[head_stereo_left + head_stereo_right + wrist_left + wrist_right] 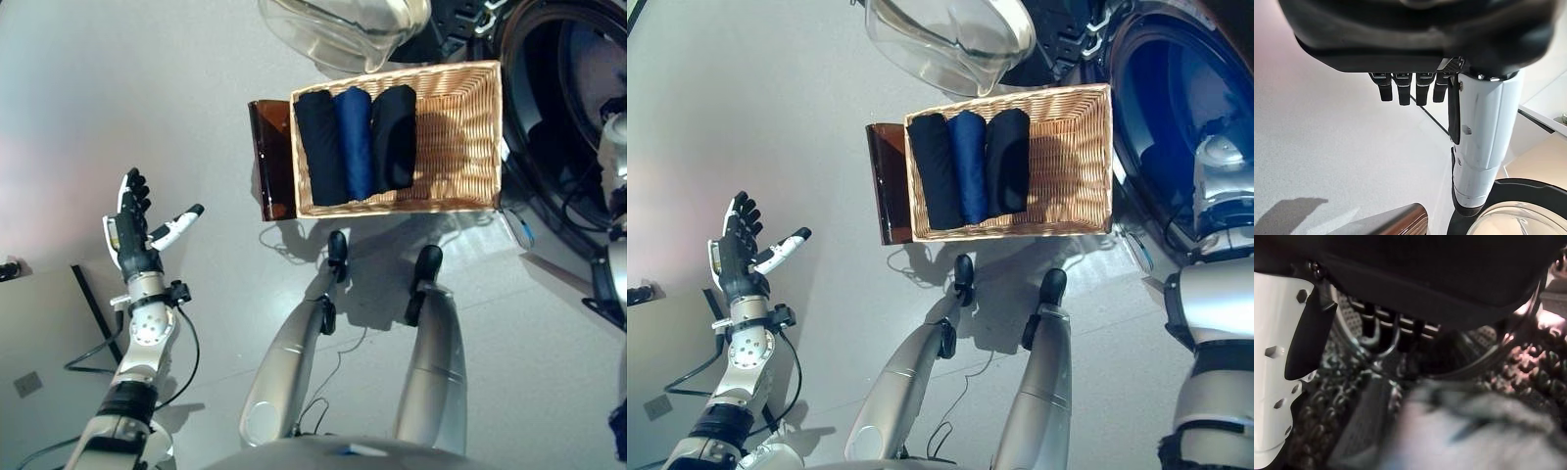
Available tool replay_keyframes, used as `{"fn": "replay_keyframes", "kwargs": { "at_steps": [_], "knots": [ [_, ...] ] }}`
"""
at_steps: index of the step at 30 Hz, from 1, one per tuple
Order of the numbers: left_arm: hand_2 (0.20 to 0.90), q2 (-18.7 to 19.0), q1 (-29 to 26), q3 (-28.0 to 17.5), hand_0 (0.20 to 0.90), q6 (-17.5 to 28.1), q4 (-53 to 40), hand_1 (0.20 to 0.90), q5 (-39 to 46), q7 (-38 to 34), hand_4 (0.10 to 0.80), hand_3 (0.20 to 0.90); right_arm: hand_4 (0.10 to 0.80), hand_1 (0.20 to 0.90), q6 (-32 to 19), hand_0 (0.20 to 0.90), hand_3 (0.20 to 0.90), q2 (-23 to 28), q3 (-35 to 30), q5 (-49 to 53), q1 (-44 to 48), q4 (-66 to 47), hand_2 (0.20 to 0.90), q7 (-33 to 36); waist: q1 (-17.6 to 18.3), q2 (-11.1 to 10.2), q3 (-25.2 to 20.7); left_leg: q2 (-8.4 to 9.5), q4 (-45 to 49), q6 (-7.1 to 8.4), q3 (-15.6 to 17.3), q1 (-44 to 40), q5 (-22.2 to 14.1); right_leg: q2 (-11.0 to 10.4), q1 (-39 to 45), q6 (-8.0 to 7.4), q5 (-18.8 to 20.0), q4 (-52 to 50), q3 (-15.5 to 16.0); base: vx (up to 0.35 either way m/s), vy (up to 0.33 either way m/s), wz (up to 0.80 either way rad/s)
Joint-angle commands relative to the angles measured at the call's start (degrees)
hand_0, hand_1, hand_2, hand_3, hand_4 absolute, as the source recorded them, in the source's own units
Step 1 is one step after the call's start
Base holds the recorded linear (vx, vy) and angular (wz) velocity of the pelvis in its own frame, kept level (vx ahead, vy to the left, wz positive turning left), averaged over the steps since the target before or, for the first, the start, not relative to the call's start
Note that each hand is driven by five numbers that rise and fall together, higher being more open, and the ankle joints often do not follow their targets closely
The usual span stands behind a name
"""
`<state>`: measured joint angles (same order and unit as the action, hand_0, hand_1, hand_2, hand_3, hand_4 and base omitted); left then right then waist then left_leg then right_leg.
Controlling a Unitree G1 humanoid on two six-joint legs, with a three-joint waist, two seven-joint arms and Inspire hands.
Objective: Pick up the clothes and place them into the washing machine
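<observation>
Wicker basket (460,137): three rolled clothes (355,142) | left hand (132,235): spread, empty | right hand (1386,328): inside drum, fingers extended

Head pair: look straight down from above; both share the wicker basket (460,147) and washing machine (1176,117) at far right.
Left wrist: close, along its hand (1415,88) toward bare floor.
Right wrist: very close, inside the drum.

I see open floor (147,108) round my left hand (132,230), nothing near it. Wicker basket (460,137) sits in front of me, washer drum (1176,108) to its right; open glass door (950,34) juts just beyond basket, brown panel (272,157) touching its left side.
</observation>
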<state>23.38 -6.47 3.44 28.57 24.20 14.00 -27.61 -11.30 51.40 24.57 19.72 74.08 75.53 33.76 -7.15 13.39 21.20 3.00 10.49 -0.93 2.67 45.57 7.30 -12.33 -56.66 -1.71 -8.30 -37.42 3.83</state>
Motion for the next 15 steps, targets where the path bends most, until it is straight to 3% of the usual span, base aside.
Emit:
{"fn": "replay_keyframes", "kwargs": {
  "at_steps": [1, 3, 4, 8, 15],
  "knots": [
    [0.9, 2.93, 2.88, -4.51, 0.9, 2.63, -1.84, 0.9, 1.36, -1.61, 0.8, 0.9, 0.8, 0.9, -6.38, 0.9, 0.9, 3.64, 2.24, 2.7, 6.49, -4.01, 0.9, 1.18, -0.72, -0.76, -6.78, -1.48, 3.41, 3.67, -0.96, -0.65, -7.18, 2.93, 6.42, 0.56, 2.17, 9.82, 0.35, 0.0, 0.0, 0.0],
    [0.9, 2.89, 2.8, -4.59, 0.9, 2.76, -1.92, 0.9, 1.9, -1.05, 0.8, 0.9, 0.8, 0.9, -7.5, 0.9, 0.9, 2.31, 0.45, 6.46, 4.67, -4.15, 0.9, -0.57, -0.62, -0.83, -6.32, -1.7, 3.36, 3.33, -0.42, -0.26, -5.65, 2.94, 6.2, 0.9, 4.01, 10.36, 0.89, -0.052, 0.015, 0.0],
    [0.9, 2.89, 2.81, -4.47, 0.9, 2.79, -1.8, 0.9, 1.96, -0.93, 0.8, 0.9, 0.8, 0.9, -7.88, 0.9, 0.9, 1.73, -0.42, 7.58, 4.14, -3.79, 0.9, -0.81, -0.59, -1.07, -6.72, -1.55, 3.42, 3.61, -0.84, -1.1, -7.3, 3.02, 6.95, 0.48, 2.41, 10.19, 0.33, 0.001, 0.021, -0.06],
    [0.9, 2.69, 2.2, -4.29, 0.9, 2.92, -1.55, 0.9, 2.76, 0.11, 0.8, 0.9, 0.8, 0.9, -9.98, 0.9, 0.9, -2.77, -4.84, 13.89, -0.19, -4.7, 0.9, -3.5, -0.34, -1.64, -6.22, -1.84, 3.35, 3.15, -0.11, -1.3, -5.94, 3.14, 7.67, 0.81, 4.65, 11.46, 1.1, -0.039, 0.02, -0.07],
    [0.9, 2.26, 0.65, -4.88, 0.9, 3.34, 0.13, 0.9, 3.76, 1.07, 0.8, 0.9, 0.8, 0.9, -13.66, 0.9, 0.9, -14.23, -12.71, 18.64, -14.18, -14.25, 0.9, -6.22, 0.39, -3.84, -6.81, -1.99, 1.79, 2.74, -0.03, -4.37, -5.91, 3.42, 11.36, 0.36, 6.14, 14.82, 1.73, 0.023, 0.009, -0.11]
  ]
}}
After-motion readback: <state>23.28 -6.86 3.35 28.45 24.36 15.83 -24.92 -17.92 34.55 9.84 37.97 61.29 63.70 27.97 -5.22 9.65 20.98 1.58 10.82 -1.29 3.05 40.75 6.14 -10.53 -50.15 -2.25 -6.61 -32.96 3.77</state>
